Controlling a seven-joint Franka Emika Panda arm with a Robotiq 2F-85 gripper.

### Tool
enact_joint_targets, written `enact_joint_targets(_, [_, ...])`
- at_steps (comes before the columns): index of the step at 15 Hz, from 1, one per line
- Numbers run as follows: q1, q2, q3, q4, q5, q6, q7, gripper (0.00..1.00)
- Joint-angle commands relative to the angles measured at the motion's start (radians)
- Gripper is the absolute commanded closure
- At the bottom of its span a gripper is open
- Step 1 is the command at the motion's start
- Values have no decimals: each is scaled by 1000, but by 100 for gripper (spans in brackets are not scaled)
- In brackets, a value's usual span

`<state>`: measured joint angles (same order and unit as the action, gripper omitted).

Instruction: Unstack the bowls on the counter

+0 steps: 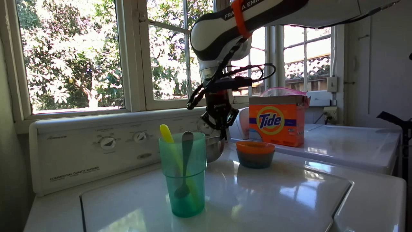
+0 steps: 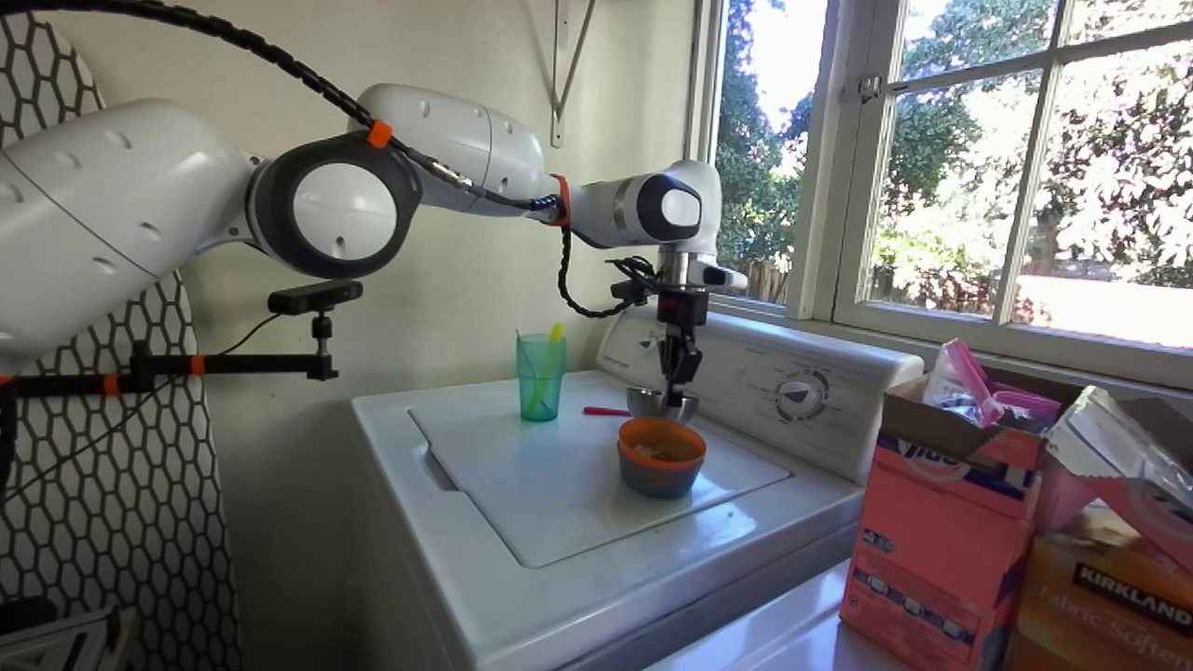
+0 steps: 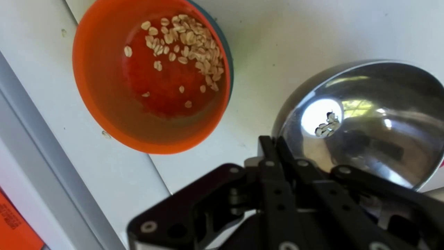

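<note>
The shiny grey bowl [image 3: 388, 139] stands apart from the other two, with a few oats inside. My gripper [image 3: 273, 139] comes down at its near rim, jaws shut with the thin rim between the fingertips. That bowl looks slightly tilted; whether its base touches the counter [image 2: 531, 475], I cannot tell. To its side, the orange bowl [image 3: 104, 114] sits nested in the blue bowl [image 1: 256, 162], holding loose oats. Only a sliver of the blue one shows from the wrist. Both exterior views show the gripper [image 1: 223, 137] above the back of the counter.
A translucent green cup [image 1: 175, 167] with utensils stands on the counter. A red-handled utensil [image 2: 606, 411] lies beside the grey bowl. Behind rises the panel with knobs [image 2: 802, 396]. Detergent boxes [image 2: 932, 540] stand on the neighbouring machine.
</note>
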<state>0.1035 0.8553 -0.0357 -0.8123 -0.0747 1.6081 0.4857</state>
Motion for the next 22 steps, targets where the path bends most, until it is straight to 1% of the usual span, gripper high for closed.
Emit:
enact_joint_targets(1, [-2, 49, 14, 73, 3, 28, -53, 99])
enact_joint_targets(5, [3, 67, 14, 93, -6, 20, -88, 99])
enact_joint_targets(11, [2, 86, 14, 117, -2, 14, -106, 99])
enact_joint_targets(12, [3, 89, 14, 121, -2, 7, -107, 72])
enact_joint_targets(13, [3, 91, 14, 125, -2, 7, -108, 71])
enact_joint_targets(15, [3, 93, 12, 130, -3, 7, -107, 57])
enact_joint_targets(18, [4, 83, 11, 131, -5, 3, -108, 34])
enact_joint_targets(22, [-4, 8, 20, 114, 8, -31, -123, 5])
